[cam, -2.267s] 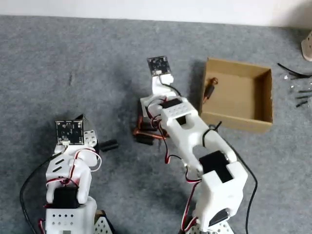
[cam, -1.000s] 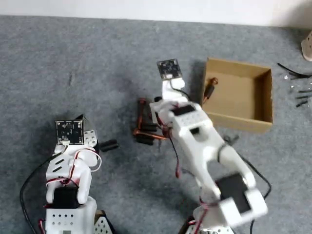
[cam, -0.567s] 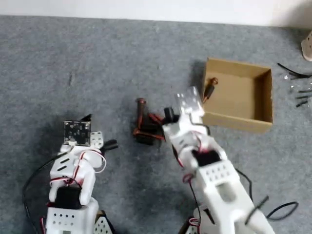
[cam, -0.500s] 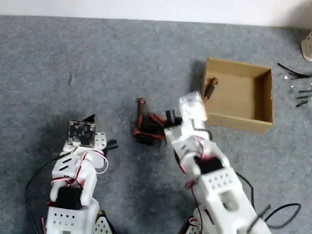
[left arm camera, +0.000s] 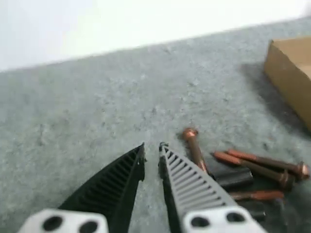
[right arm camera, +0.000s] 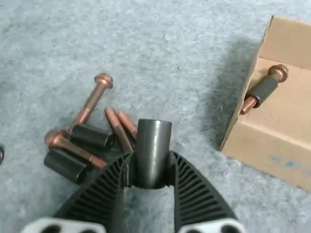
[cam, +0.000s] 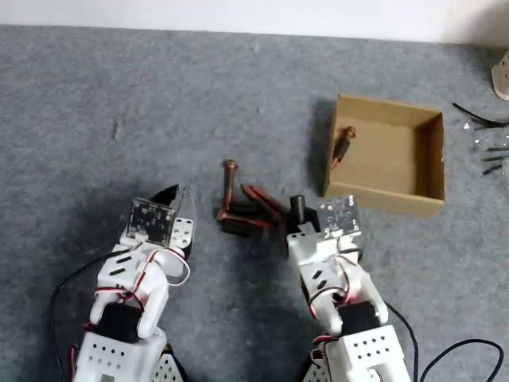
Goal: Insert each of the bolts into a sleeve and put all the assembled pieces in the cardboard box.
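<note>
Sleeve point(right arm camera: 153, 145) tight in right gripper point(right arm camera: 150, 159), near cardboard box point(right arm camera: 272, 150) edge — left gripper point(left arm camera: 151, 147) ajar

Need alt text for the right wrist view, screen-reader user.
The right gripper is shut on a dark sleeve. Beyond it lie loose copper bolts and sleeves on grey carpet; the cardboard box holds one assembled piece.

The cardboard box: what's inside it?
One copper bolt pushed through a dark sleeve, lying against a side wall of the cardboard box. The sleeve covers the bolt's middle, and the near wall hides a strip of floor.
</note>
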Controlling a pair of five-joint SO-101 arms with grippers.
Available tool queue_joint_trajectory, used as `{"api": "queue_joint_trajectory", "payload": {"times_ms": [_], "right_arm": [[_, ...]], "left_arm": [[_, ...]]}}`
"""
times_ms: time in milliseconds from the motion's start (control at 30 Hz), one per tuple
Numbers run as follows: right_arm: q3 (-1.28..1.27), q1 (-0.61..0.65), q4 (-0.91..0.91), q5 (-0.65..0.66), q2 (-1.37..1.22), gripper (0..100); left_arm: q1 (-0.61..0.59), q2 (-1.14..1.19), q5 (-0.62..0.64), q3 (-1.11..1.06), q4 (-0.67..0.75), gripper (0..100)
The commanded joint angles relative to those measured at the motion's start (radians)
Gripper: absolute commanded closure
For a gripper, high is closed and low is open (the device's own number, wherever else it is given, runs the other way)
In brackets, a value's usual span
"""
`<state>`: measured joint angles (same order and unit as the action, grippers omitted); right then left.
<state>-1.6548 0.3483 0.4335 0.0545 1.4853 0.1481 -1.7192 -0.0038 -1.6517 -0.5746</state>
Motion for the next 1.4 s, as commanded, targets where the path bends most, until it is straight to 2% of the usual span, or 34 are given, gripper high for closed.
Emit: {"api": "queue_joint_trajectory", "payload": {"times_ms": [0, 133, 367, 533, 800, 1133, 1367], "right_arm": [[0.004, -0.012, 0.012, 0.038, 0.065, 99.4], [-0.024, -0.012, 0.012, 0.04, 0.107, 99.4], [-0.033, -0.013, 0.012, 0.041, 0.131, 99.4], [-0.033, -0.013, 0.01, 0.043, 0.131, 99.4], [-0.031, -0.013, 0.008, 0.044, 0.131, 99.4], [-0.031, -0.013, 0.008, 0.044, 0.131, 99.4], [-0.031, -0.013, 0.008, 0.044, 0.131, 99.4]], "left_arm": [[0.067, 0.186, -0.008, 0.127, 0.026, 93], [0.142, 0.558, -0.009, 0.325, 0.026, 89], [0.15, 1.267, -0.006, 0.727, 0.018, 85], [0.154, 1.589, -0.003, 0.949, 0.018, 85], [0.185, 1.771, -0.003, 1.095, 0.018, 85], [0.182, 1.797, -0.003, 1.124, 0.034, 85], [0.108, 1.804, 0.077, 1.176, 0.034, 85]]}}
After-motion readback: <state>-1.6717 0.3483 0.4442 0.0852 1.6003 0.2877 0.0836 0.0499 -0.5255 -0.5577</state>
